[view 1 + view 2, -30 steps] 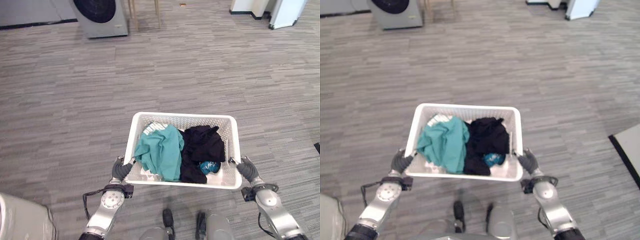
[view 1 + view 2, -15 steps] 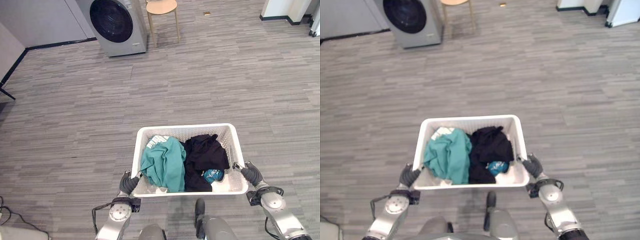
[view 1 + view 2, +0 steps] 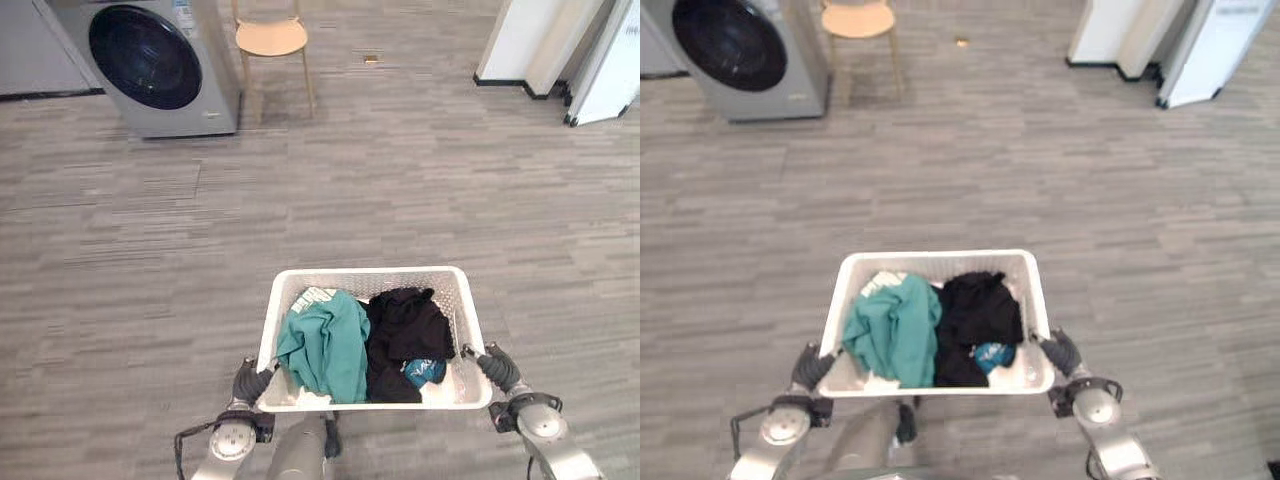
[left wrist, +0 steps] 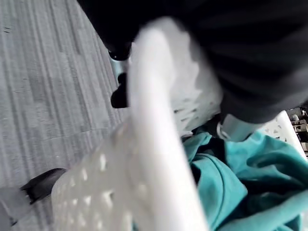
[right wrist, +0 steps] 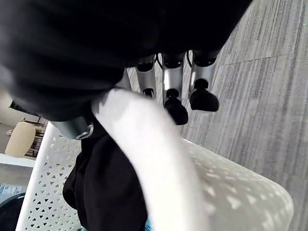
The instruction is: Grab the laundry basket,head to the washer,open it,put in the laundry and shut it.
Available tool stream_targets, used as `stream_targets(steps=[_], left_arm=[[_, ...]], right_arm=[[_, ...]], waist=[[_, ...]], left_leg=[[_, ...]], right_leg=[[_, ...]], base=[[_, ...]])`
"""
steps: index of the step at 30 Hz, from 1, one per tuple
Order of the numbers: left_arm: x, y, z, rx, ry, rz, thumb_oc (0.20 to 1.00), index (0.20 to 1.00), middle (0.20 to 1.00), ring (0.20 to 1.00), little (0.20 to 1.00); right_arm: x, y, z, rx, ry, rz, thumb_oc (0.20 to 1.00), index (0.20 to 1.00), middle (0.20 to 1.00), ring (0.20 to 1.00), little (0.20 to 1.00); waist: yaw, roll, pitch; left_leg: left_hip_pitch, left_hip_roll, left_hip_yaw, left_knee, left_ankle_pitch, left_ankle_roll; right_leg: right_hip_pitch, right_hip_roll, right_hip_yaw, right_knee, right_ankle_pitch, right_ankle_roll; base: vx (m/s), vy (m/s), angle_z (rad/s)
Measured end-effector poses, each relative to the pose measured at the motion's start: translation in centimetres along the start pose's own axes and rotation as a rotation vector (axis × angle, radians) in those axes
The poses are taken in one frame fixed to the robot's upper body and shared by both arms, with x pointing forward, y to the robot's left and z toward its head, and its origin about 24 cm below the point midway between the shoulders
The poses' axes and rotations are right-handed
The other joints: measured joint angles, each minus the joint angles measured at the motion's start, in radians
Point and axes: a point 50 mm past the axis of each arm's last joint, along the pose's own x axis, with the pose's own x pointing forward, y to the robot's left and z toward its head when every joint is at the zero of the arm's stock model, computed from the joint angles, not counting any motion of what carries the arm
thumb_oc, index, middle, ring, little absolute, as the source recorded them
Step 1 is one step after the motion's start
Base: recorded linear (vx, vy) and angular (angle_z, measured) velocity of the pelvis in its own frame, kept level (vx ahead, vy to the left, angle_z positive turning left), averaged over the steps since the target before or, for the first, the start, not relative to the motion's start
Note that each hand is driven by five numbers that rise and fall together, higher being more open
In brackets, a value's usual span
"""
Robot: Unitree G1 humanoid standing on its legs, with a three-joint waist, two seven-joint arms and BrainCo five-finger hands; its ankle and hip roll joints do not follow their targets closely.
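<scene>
Washer (image 3: pixel 155 62): far left on the floor, dark round door closed and facing the robot. Chair (image 3: pixel 270 40): just right of the washer. White panels (image 3: pixel 560 50): far right.

Left hand (image 3: pixel 250 381): at the basket's near left corner, fingers curled round the rim; the left wrist view shows the rim passing under the dark cover, teal cloth just inside.

Basket (image 3: pixel 460 330): white, perforated, held off the floor between both hands, long axis left to right. Contents: teal garment (image 3: pixel 325 345) in the left half, black garment (image 3: pixel 402 325) in the right half, small blue item (image 3: pixel 424 371) at the near right.

Right hand (image 3: pixel 497 367): at the basket's near right corner; the right wrist view shows fingers (image 5: pixel 172 91) hooked over the rim.
</scene>
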Motion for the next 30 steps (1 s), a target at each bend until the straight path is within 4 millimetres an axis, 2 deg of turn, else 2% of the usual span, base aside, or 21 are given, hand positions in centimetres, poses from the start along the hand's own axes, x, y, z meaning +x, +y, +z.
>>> stream_targets(steps=[4,6,7,8,9,10,11,12,13,14,15,16,17,18,19,20,21,26,27,29,30], left_arm=[[0.9,0.7,1.5,0.037,-0.051,-0.001,0.200,0.200,0.200,0.200,0.200],[1.8,0.6,3.1,0.026,-0.102,0.010,0.200,0.200,0.200,0.200,0.200],[2.0,0.7,3.6,0.027,-0.120,0.011,0.200,0.200,0.200,0.200,0.200],[2.1,1.2,3.9,0.015,-0.142,0.032,0.200,0.200,0.200,0.200,0.200],[1.6,1.4,2.9,0.016,-0.111,0.038,0.200,0.200,0.200,0.200,0.200],[-0.2,0.2,0.1,-0.014,-0.021,0.014,0.200,0.200,0.200,0.200,0.200],[-0.8,0.5,-0.6,-0.014,0.000,0.024,0.200,0.200,0.200,0.200,0.200],[-1.1,-0.1,-1.4,-0.039,0.031,0.019,0.200,0.200,0.200,0.200,0.200],[-0.4,-1.0,-1.1,-0.045,0.037,-0.002,0.200,0.200,0.200,0.200,0.200],[0.5,-1.1,-0.4,-0.034,0.029,-0.018,0.200,0.200,0.200,0.200,0.200],[0.8,-1.1,0.0,-0.014,0.020,-0.031,0.200,0.200,0.200,0.200,0.200],[0.7,-1.8,-0.1,-0.012,0.022,-0.051,0.200,0.200,0.200,0.200,0.200],[0.4,-2.0,0.0,-0.014,0.009,-0.054,0.200,0.200,0.200,0.200,0.200],[0.7,-1.4,0.6,-0.011,-0.019,-0.034,0.200,0.200,0.200,0.200,0.200],[0.6,-1.1,0.9,-0.016,-0.036,-0.024,0.200,0.200,0.200,0.200,0.200],[0.6,-1.0,1.5,-0.013,-0.063,-0.025,0.200,0.200,0.200,0.200,0.200],[0.7,-1.0,2.1,-0.007,-0.086,-0.030,0.200,0.200,0.200,0.200,0.200],[0.6,-0.3,1.5,0.019,-0.061,-0.021,0.200,0.200,0.200,0.200,0.200],[0.5,-0.3,1.4,0.021,-0.055,-0.021,0.200,0.200,0.200,0.200,0.200],[-0.2,-1.4,-0.2,0.020,0.006,-0.055,0.200,0.200,0.200,0.200,0.200],[-0.6,-1.1,-1.0,0.028,0.033,-0.052,0.200,0.200,0.200,0.200,0.200]], right_arm=[[-0.1,-0.1,0.9,-0.001,-0.041,-0.008,0.200,0.200,0.200,0.200,0.200],[0.2,-0.7,1.8,-0.002,-0.074,-0.028,0.200,0.200,0.200,0.200,0.200],[0.3,-0.9,2.1,-0.001,-0.085,-0.037,0.200,0.200,0.200,0.200,0.200],[0.5,-1.0,2.6,-0.048,-0.105,-0.010,0.200,0.200,0.200,0.200,0.200],[0.5,-0.5,2.4,-0.051,-0.099,0.013,0.200,0.200,0.200,0.200,0.200],[-0.7,-0.2,0.0,-0.071,-0.016,0.052,0.200,0.200,0.200,0.200,0.200],[-0.9,0.1,-0.1,-0.063,-0.017,0.059,0.200,0.200,0.200,0.200,0.200],[-0.7,-0.1,-0.1,-0.049,-0.009,0.044,0.200,0.200,0.200,0.200,0.200],[-0.1,-0.6,-0.3,-0.041,0.013,0.011,0.200,0.200,0.200,0.200,0.200],[0.2,-0.7,-0.3,-0.047,0.028,0.006,0.200,0.200,0.200,0.200,0.200],[0.1,-0.9,-0.5,-0.049,0.032,0.006,0.200,0.200,0.200,0.200,0.200],[0.0,-1.5,-0.7,-0.045,0.043,-0.009,0.200,0.200,0.200,0.200,0.200],[0.2,-1.8,-0.5,-0.042,0.027,-0.021,0.200,0.200,0.200,0.200,0.200],[0.1,-1.4,-0.4,-0.020,0.016,-0.022,0.200,0.200,0.200,0.200,0.200],[0.3,-1.7,0.7,-0.025,-0.036,-0.031,0.200,0.200,0.200,0.200,0.200],[0.6,-2.1,1.1,-0.028,-0.049,-0.043,0.200,0.200,0.200,0.200,0.200],[0.6,-2.2,1.0,-0.022,-0.048,-0.049,0.200,0.200,0.200,0.200,0.200],[0.5,-1.2,0.6,-0.006,-0.034,-0.033,0.200,0.200,0.200,0.200,0.200],[0.5,-1.1,0.5,-0.012,-0.030,-0.034,0.200,0.200,0.200,0.200,0.200],[-0.9,-1.0,-1.3,-0.022,0.037,-0.029,0.200,0.200,0.200,0.200,0.200],[-1.3,-0.4,-1.9,-0.024,0.061,-0.005,0.200,0.200,0.200,0.200,0.200]], waist=[[-0.005,-0.004,-0.002],[-0.030,0.048,0.017],[-0.038,0.073,0.033],[-0.063,0.094,0.028],[-0.065,0.076,0.029],[-0.098,0.088,-0.017],[-0.081,0.081,-0.035],[-0.080,0.112,-0.028],[-0.083,0.137,-0.003],[-0.074,0.112,0.022],[-0.079,0.068,0.040],[-0.080,0.082,0.043],[-0.078,0.093,0.042],[-0.069,0.054,0.042],[-0.052,0.051,0.034],[-0.055,0.046,0.036],[-0.048,0.042,0.038],[-0.024,0.053,0.032],[-0.027,0.051,0.033],[-0.048,0.077,0.006],[-0.042,0.077,-0.026]], left_leg=[[0.135,-0.064,-0.020,-0.006,-0.135,0.020],[0.235,-0.060,-0.047,-0.081,-0.158,0.020],[0.285,-0.048,-0.052,-0.112,-0.133,-0.012],[0.369,-0.024,-0.079,-0.113,-0.243,0.003],[0.444,-0.028,-0.079,-0.110,-0.269,-0.071],[0.525,0.016,-0.116,-0.081,-0.448,-0.046],[0.566,0.030,-0.121,-0.091,-0.463,-0.130],[0.634,0.075,-0.120,-0.122,-0.463,-0.224],[0.639,0.123,-0.147,-0.073,-0.445,-0.251],[0.612,0.130,-0.181,0.007,-0.379,-0.269],[0.621,0.091,-0.238,0.047,-0.365,-0.281],[0.605,0.073,-0.271,0.118,-0.349,-0.290],[0.501,0.072,-0.234,0.346,-0.219,-0.289],[0.386,0.111,-0.201,0.581,-0.125,-0.307],[0.283,0.148,-0.144,0.643,-0.182,-0.293],[0.217,0.165,-0.062,0.508,-0.266,-0.261],[0.173,0.160,0.017,0.270,-0.274,-0.225],[0.033,0.141,-0.025,-0.108,-0.083,-0.205],[0.010,0.119,-0.019,-0.134,-0.058,-0.178],[0.002,0.087,-0.011,-0.050,-0.062,-0.028],[0.026,0.078,0.028,-0.018,-0.107,-0.022]], right_leg=[[-0.282,-0.164,-0.042,0.610,0.073,-0.010],[-0.475,-0.188,-0.042,0.734,-0.036,-0.046],[-0.547,-0.194,-0.053,0.702,-0.079,-0.047],[-0.763,-0.197,-0.061,0.512,-0.069,-0.034],[-0.855,-0.207,-0.077,0.349,-0.020,-0.034],[-0.918,-0.160,-0.079,0.164,0.039,-0.020],[-0.944,-0.153,-0.069,0.120,0.032,-0.017],[-0.913,-0.101,-0.076,0.055,0.088,-0.052],[-0.870,-0.082,-0.105,0.070,0.145,-0.052],[-0.845,-0.101,-0.086,0.127,0.153,-0.075],[-0.779,-0.113,-0.021,0.150,0.214,-0.219],[-0.706,-0.110,-0.041,0.155,0.173,-0.224],[-0.614,-0.101,-0.080,0.125,0.118,-0.233],[-0.546,-0.113,-0.094,0.083,0.104,-0.235],[-0.489,-0.100,-0.091,0.002,0.105,-0.212],[-0.415,-0.086,-0.089,-0.091,0.124,-0.201],[-0.347,-0.067,-0.100,-0.152,0.132,-0.200],[-0.206,0.027,-0.107,-0.179,0.104,-0.154],[-0.175,0.039,-0.113,-0.176,0.089,-0.130],[-0.125,0.068,-0.120,-0.053,0.045,-0.063],[-0.091,0.074,-0.099,-0.049,0.026,-0.037]], base=[[0.50,0.206,-0.09],[0.44,0.121,0.15],[0.34,0.073,0.38],[0.87,0.071,0.48],[0.88,-0.050,0.94],[1.26,-0.150,0.93],[0.85,-0.190,0.92],[0.70,-0.205,0.61],[0.47,-0.182,0.99],[0.46,-0.207,1.48],[0.48,-0.293,1.60],[0.33,-0.217,1.32],[0.42,-0.219,0.99],[0.28,-0.079,0.48],[0.38,-0.074,0.46],[0.46,0.014,0.28],[0.48,0.046,0.39],[0.32,0.051,-0.26],[0.42,0.145,-0.35],[0.70,0.256,-0.50],[0.51,0.191,-0.91]])
